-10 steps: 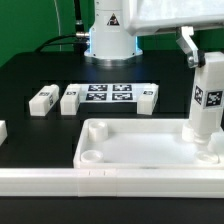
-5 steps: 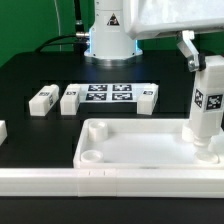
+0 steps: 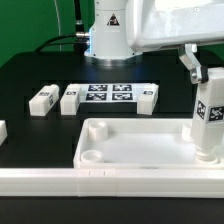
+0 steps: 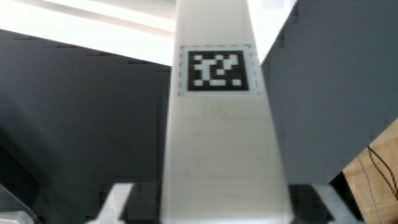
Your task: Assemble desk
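**Leg held upright at a corner of the desk top**

We see the desk top (image 3: 140, 143) lying flat on the black worktop (image 3: 30, 75), with its hollow side and round corner sockets facing up. At its near corner, on the exterior view's right, the upright leg (image 3: 209, 118) stands with its lower end at the round socket there. We cannot tell whether it is fully seated.

The fingers (image 3: 189, 60) grip this leg near its upper end. They are closed partway, one on each side, with the leg's width filling the gap. In the wrist view the leg runs straight away from the camera, its black-and-white tag (image 4: 217, 72) facing us.

Beyond the desk top, towards the exterior view's left, two loose legs lie on the worktop. The outer loose leg (image 3: 42, 100) is well apart from the desk top, and the inner loose leg (image 3: 70, 100) lies just beside the marker board (image 3: 110, 96). Against the desk top's near edge runs a long white rail (image 3: 60, 182).
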`<state>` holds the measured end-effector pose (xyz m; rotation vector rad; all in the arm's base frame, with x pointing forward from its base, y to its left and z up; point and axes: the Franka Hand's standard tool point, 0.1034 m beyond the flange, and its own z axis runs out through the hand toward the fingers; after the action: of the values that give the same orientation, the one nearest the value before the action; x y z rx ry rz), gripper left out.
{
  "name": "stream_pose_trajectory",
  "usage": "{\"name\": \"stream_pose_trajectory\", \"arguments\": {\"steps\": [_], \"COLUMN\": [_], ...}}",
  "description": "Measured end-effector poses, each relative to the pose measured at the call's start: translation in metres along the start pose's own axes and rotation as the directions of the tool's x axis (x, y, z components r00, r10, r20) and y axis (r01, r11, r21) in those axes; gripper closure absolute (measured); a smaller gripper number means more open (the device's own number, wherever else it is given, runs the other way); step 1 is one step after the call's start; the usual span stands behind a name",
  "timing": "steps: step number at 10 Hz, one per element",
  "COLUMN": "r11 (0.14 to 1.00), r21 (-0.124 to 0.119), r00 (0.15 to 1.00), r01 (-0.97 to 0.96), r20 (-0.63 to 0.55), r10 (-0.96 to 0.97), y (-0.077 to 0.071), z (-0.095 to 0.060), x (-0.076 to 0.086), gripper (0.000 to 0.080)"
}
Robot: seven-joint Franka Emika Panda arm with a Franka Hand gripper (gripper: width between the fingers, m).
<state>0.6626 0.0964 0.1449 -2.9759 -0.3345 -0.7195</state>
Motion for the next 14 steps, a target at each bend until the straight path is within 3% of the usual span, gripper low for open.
{"name": "stream_pose_trajectory", "arguments": {"steps": [6,10,11,12,14], "r11": [1.000,1.000,1.000,1.000,1.000], "r21": [0.005,-0.001,-0.001,-0.001,-0.001], "r00": [1.000,1.000,1.000,1.000,1.000], "r01": [0.001,0.002,0.002,0.002,0.002], "r20": [0.016,-0.026,-0.025,-0.025,-0.025], "r10": [-0.001,-0.002,-0.002,-0.002,-0.002], "y": [-0.003,-0.004,-0.004,-0.004,-0.004], "z": [0.012,0.011,0.012,0.012,0.012], "x": [-0.010,-0.011,-0.011,-0.011,-0.011], "gripper": [0.0509,0.0509,0.0435,0.0435,0.0178]}}
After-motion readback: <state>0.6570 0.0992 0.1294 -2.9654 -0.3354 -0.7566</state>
